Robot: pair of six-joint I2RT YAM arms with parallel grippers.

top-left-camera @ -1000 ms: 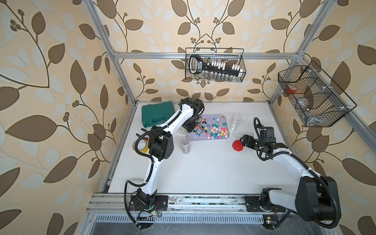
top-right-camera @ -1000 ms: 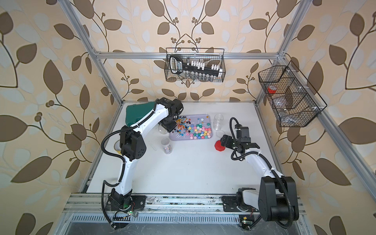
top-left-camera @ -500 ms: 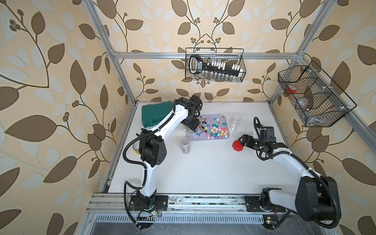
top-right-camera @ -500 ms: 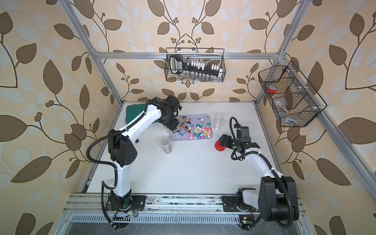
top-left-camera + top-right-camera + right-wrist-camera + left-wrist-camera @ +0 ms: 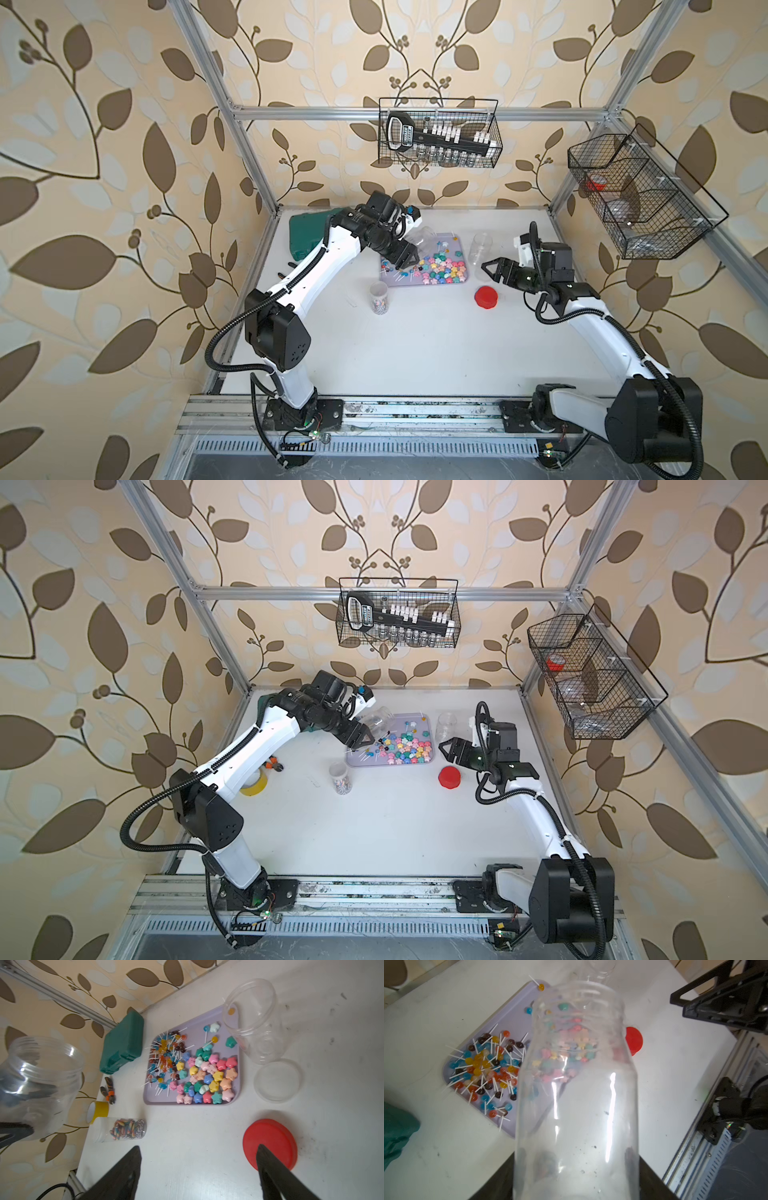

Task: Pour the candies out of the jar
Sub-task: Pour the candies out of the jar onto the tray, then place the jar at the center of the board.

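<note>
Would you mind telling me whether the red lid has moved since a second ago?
No. In both top views the red lid lies just off the lilac tray's front corner on the right arm's side, where it lay before.

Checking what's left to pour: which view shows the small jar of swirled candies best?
Right wrist view: the small jar is close, swirled candies plain inside. Both top views show it tiny; the left wrist view misses it.

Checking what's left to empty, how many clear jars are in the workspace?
3: the held jar, empty, in the left gripper by the tray; the standing jar, empty, beside the tray; the small jar of swirled candies. The side basket may hide more.
</note>
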